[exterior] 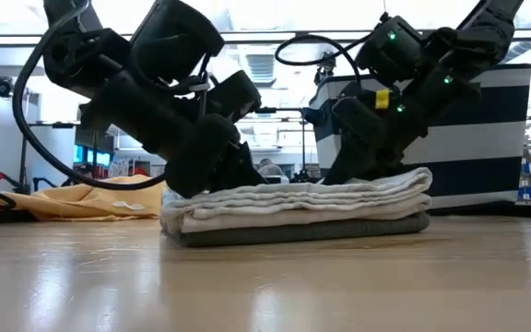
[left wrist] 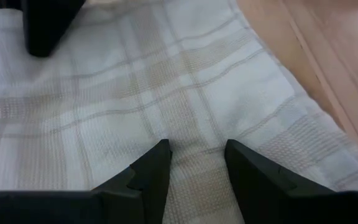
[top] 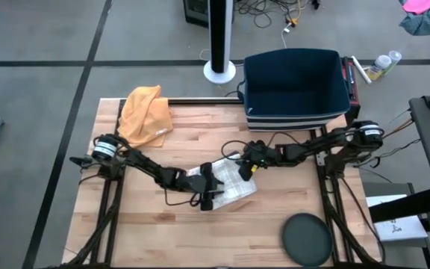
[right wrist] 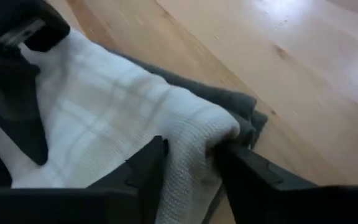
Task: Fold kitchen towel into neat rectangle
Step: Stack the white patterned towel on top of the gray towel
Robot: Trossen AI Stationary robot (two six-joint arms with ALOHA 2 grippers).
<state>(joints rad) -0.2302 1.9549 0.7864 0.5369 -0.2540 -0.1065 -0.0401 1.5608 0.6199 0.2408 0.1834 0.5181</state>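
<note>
- Comparing views: the high view places the kitchen towel (top: 226, 183) mid-table, the left gripper (top: 209, 188) over its left part and the right gripper (top: 245, 169) at its far right edge; the low view best shows the layer stack.
- Low view: towel (exterior: 298, 209) lies flat as a thick folded bundle, pale layers over a darker grey bottom layer, both grippers down on top of it.
- Left wrist view: left gripper (left wrist: 196, 163) has its fingers (left wrist: 157, 167) apart, tips resting on the towel's top face; no fold visibly pinched between them.
- Right wrist view: right gripper (right wrist: 188, 155) fingers straddle a folded corner of the towel (right wrist: 123, 118); cloth sits between them, jaws apart, can't tell if they actually clamp it.
- Towel look: white waffle weave with beige plaid stripes, edges roughly aligned, grey layer peeking out under the corner in the right wrist view.
- High view: orange cloth (top: 146, 113) at the far left of the wooden table (top: 163, 232), navy bin (top: 295, 82) at the far edge, dark round disc (top: 307, 239) at the near right.
- Hard to read: in the high view the arms cover part of the towel, so its outline is partly hidden; in the low view gripper tips are lost behind the bundle.
</note>
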